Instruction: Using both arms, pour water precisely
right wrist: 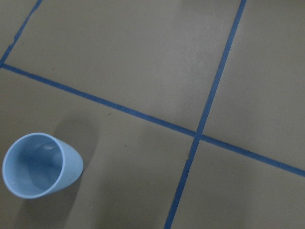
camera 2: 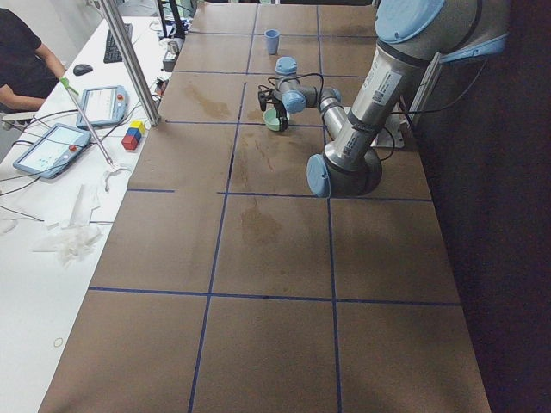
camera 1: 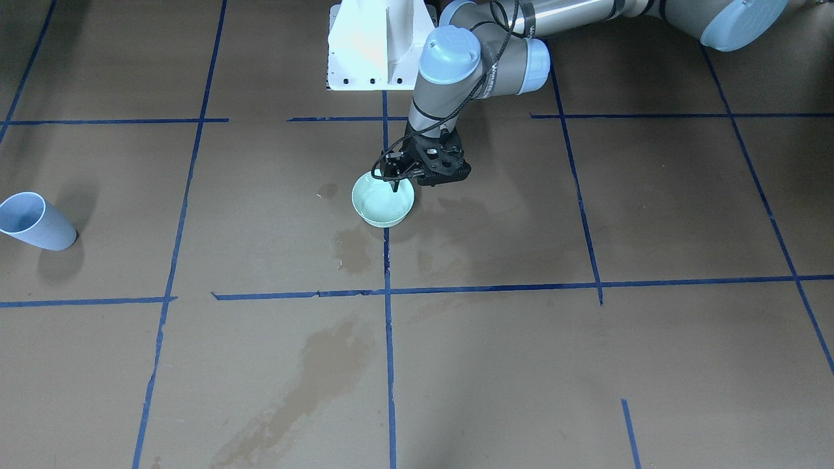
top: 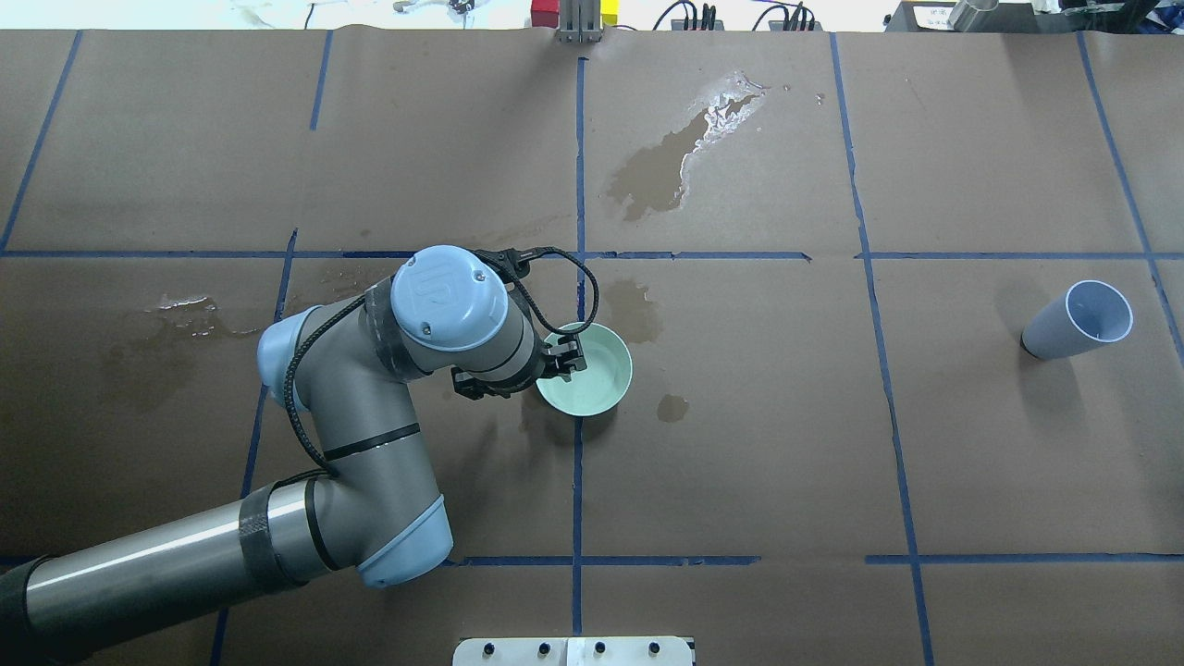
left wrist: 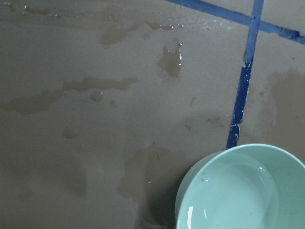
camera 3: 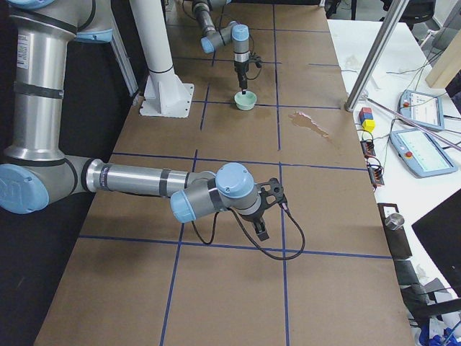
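At table centre, on a blue tape line: water (left wrist: 233, 198), one small clear quantity, barely visible, lying in a pale green bowl (camera 1: 383, 203) that sits upright.

Left gripper (camera 1: 395, 182): poised at the bowl's robot-side rim, one fingertip dipping inside. Whether the jaws pinch the rim or merely straddle it cannot be told.

Blue cup (top: 1078, 321): standing mouth up, well apart from the bowl, far out on the robot's right.

Right gripper (camera 3: 263, 231): high over bare table, with the cup in its wrist camera's sight. Jaws wide open.

Wet patches (top: 666, 166): several, on the brown table cover (camera 1: 651, 195).

Step judged: securing the bowl before pouring. The next move likely calls for a firm rim grip, the cup brought near, and a slow tilt.
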Tool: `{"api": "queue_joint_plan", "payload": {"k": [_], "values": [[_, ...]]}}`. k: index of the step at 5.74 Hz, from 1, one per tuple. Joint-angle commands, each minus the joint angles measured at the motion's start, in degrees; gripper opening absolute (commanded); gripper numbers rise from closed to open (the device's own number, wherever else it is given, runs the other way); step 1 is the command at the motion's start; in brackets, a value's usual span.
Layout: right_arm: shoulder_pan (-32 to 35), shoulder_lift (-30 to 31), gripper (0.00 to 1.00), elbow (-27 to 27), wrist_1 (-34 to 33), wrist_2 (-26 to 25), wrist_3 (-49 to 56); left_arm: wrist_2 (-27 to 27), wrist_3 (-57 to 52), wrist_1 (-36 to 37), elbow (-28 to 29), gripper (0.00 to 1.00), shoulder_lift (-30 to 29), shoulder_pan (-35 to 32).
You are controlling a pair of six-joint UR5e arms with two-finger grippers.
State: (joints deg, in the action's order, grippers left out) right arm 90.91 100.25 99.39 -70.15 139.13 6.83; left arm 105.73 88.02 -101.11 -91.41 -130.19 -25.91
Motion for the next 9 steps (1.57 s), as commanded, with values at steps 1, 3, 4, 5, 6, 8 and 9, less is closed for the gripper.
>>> {"api": "queue_joint_plan", "payload": {"k": [1,3,4,5,6,8,9], "values": [[2.4,0.5,1.0,7.5,-20.9,-0.2,13.3,0.0,0.2,-0.3,1.1,0.59,-0.6,0.5],[3.2,0.6,1.0,7.7,-21.7,-0.3,17.0,0.0,0.1,-0.6,2.3,0.39,-1.0,0.5],[3.9,2.3,1.0,7.7,-21.1,-0.6,17.1,0.0,0.0,-0.5,2.4,0.23,-1.0,0.5],[4.3,2.1,1.0,7.7,-21.1,-0.6,17.1,-0.1,0.0,-0.2,2.0,0.06,-0.8,0.4],[4.3,2.1,1.0,7.7,-21.2,-0.6,17.1,-0.2,-0.1,0.1,1.2,0.0,-0.2,-0.5],[4.3,2.3,1.0,7.7,-21.2,-0.6,17.1,0.5,-0.8,0.0,-7.7,0.0,8.0,-3.9],[4.3,2.2,1.0,7.7,-21.2,-0.7,17.1,0.6,-10.2,-0.1,-11.6,0.0,11.6,-4.9]]}}
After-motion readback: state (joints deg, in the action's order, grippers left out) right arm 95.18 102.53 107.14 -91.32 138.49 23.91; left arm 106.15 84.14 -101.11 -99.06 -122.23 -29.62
